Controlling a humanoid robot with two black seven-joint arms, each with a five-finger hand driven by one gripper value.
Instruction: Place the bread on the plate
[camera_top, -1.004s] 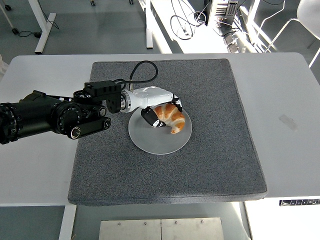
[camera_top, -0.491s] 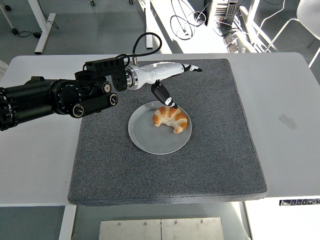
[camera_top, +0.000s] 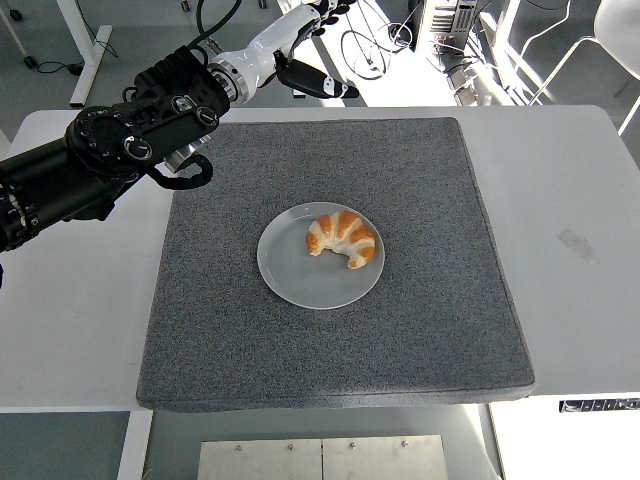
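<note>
A golden croissant (camera_top: 343, 239) lies on the round grey plate (camera_top: 296, 281), on its upper right part. The plate sits in the middle of a dark grey mat (camera_top: 420, 330). My left hand (camera_top: 312, 45) is raised high above the mat's far edge, well away from the plate, with its fingers spread and holding nothing. My black left arm (camera_top: 90, 170) comes in from the left edge. My right arm is out of view.
The mat lies on a white table (camera_top: 570, 200). Beyond the table's far edge are desk legs, cables and a white chair on the floor.
My left hand let go of the croissant, which stays on the plate. The hand opened and rose up and away toward the far edge of the table.
</note>
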